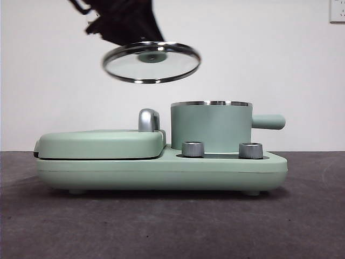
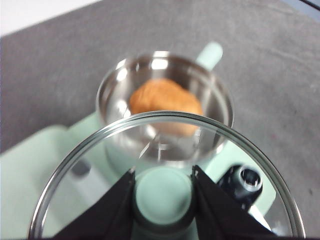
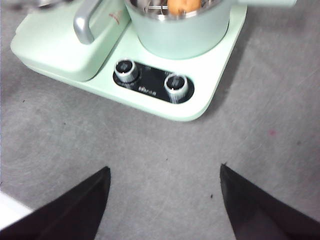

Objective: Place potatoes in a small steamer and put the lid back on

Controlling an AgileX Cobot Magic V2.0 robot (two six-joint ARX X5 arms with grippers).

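A: Start nearest us. What's on the table's front edge?

B: Bare grey table (image 1: 172, 226), then the mint-green cooker base (image 1: 161, 172) with its two steel dials (image 1: 193, 149). On its left half is the flat griddle cover (image 1: 99, 143) with the chrome handle (image 1: 148, 120); on the right half stands the small steamer (image 1: 211, 127), side handle pointing to three o'clock.

A: And the potato?

B: Already inside. The left wrist view shows the potato (image 2: 165, 102) lying in the steel bowl, below the rim. So the step in hand is seating the lid.

A: Where is the lid?

B: The lid (image 1: 151, 62) hangs in the air, up at about eleven o'clock from the steamer's mouth, tilted, well apart from the rim. The left gripper (image 2: 163, 192) has its jaws closed on the green knob (image 2: 163, 189), one jaw on each side.

A: How would you do it well?

B: My judgement: bring the lid across towards three o'clock until the knob sits over the pot's centre, level it so the steel rim is parallel to the pot's rim, then lower straight. A tilted lid would likely catch one edge and rock. Let go only once it rests all round.

A: The other arm?

B: The right gripper (image 3: 165, 200) is moving in front of the cooker above bare table, jaws wide apart, holding nothing.
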